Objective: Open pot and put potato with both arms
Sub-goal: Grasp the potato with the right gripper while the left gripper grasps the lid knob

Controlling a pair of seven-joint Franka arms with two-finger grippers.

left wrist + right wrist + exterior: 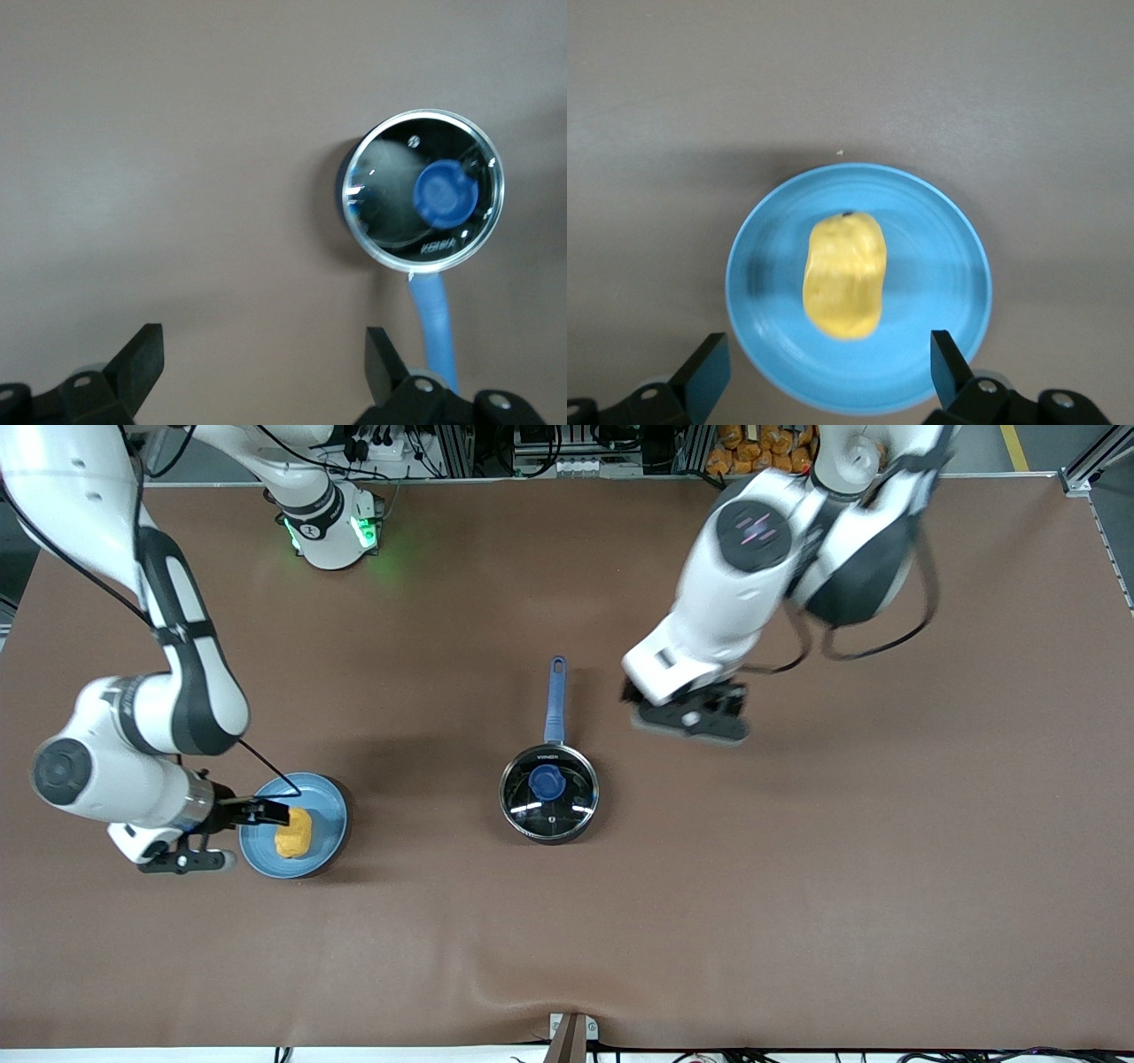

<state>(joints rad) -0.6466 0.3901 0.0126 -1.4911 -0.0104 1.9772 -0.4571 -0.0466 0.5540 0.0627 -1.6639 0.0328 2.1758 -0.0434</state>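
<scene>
Glossy glass lid point(549, 792) on the pot point(550, 781), catching white glints inside a bright metal rim; its blue knob point(446, 195) looks smooth plastic. The potato point(844, 274) shows a dull, lumpy yellow skin on a smooth, slightly shiny blue plate point(939, 266). The brown desk point(797, 868) has a soft sheen.

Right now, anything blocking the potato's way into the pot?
Yes: the lid sits shut on the pot. The potato lies bare on the plate, right claw open over it. Left claw, open, hangs over bare table beside the pot's handle, not at the knob.
</scene>
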